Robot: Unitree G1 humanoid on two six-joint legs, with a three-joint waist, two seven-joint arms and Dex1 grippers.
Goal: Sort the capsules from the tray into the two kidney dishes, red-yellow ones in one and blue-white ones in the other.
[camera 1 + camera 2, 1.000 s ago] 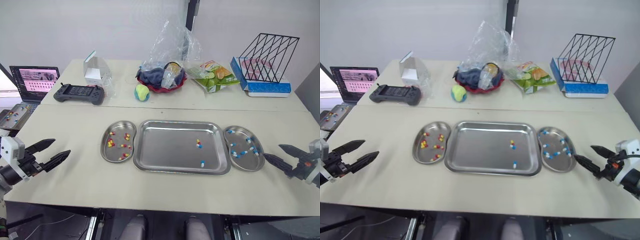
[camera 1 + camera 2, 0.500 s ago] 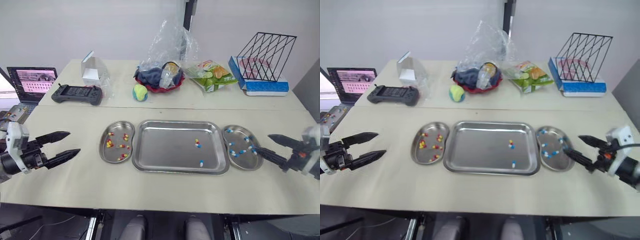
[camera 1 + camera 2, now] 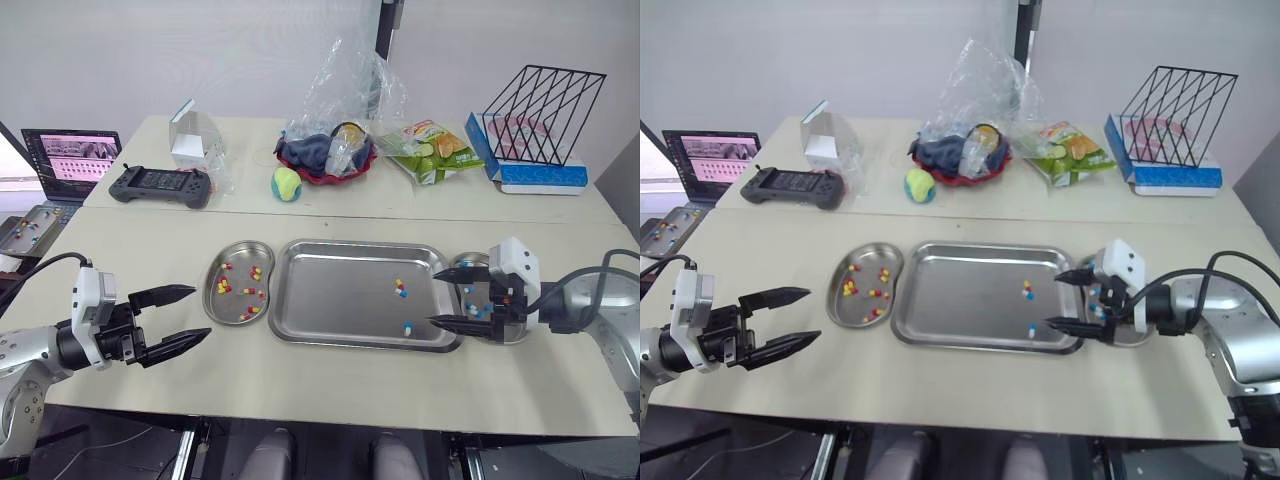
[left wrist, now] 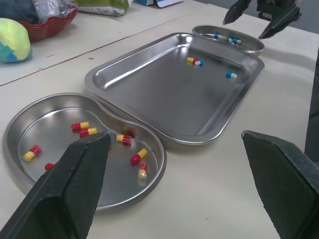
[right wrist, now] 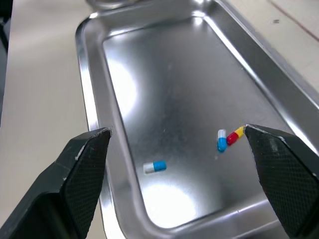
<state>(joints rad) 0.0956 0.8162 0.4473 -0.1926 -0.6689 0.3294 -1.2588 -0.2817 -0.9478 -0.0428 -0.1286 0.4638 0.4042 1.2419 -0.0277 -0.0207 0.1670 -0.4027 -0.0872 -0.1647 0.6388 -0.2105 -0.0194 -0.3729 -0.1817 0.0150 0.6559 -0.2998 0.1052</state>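
Note:
A steel tray (image 3: 340, 300) lies mid-table with three capsules in its right half: a red-yellow one (image 5: 235, 134) touching a blue-white one (image 5: 221, 140), and another blue-white one (image 5: 154, 167) nearer the front rim. The left kidney dish (image 3: 238, 295) holds several red-yellow capsules (image 4: 87, 131). The right kidney dish (image 4: 249, 46) holds blue-white ones. My right gripper (image 3: 433, 297) is open, hovering at the tray's right edge in front of that dish, pointing inward. My left gripper (image 3: 200, 312) is open, just left of the left dish, holding nothing.
Along the back of the table stand a game controller (image 3: 160, 186), a ball (image 3: 286, 183), a red bowl under a plastic bag (image 3: 330, 150), a snack bag (image 3: 435, 155) and a wire rack (image 3: 540, 110). A laptop (image 3: 68, 160) and a small tray (image 3: 25, 228) sit far left.
Both arms have swung inward from the table's sides. The right gripper now reaches the tray's right edge, and the left gripper has come close to the left dish. Both stay open.

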